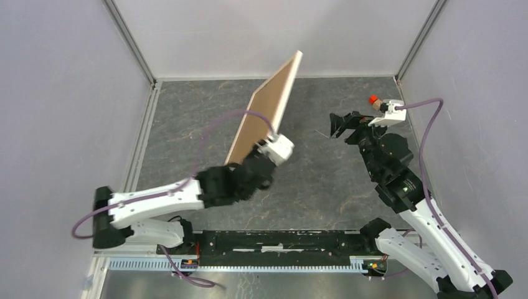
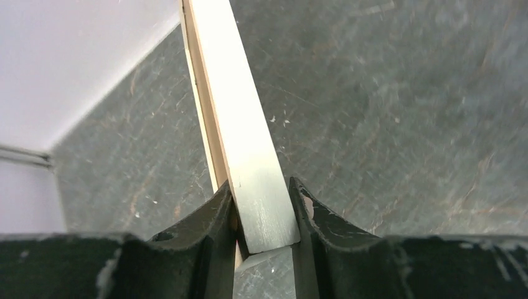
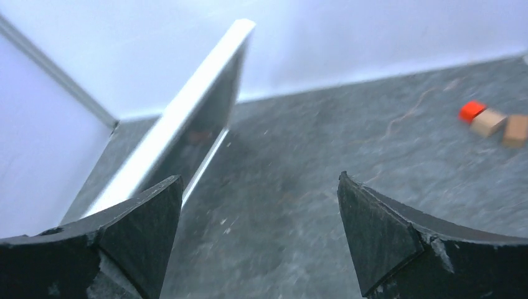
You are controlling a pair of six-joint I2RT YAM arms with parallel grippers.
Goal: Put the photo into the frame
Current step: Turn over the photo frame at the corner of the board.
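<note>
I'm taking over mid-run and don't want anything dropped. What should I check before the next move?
1. Left gripper firmly on the large thin-railed white and pale wood picture frame: ok, shut on one rail.
2. Picture frame raised, steeply tilted: ok.
3. Right gripper open, apart from the picture frame: ok.
4. Photo seated inside: cannot tell; only a brown back and a dark glossy front show.
5. Small red and tan blocks lying away from the picture frame on the grey table: ok.
</note>
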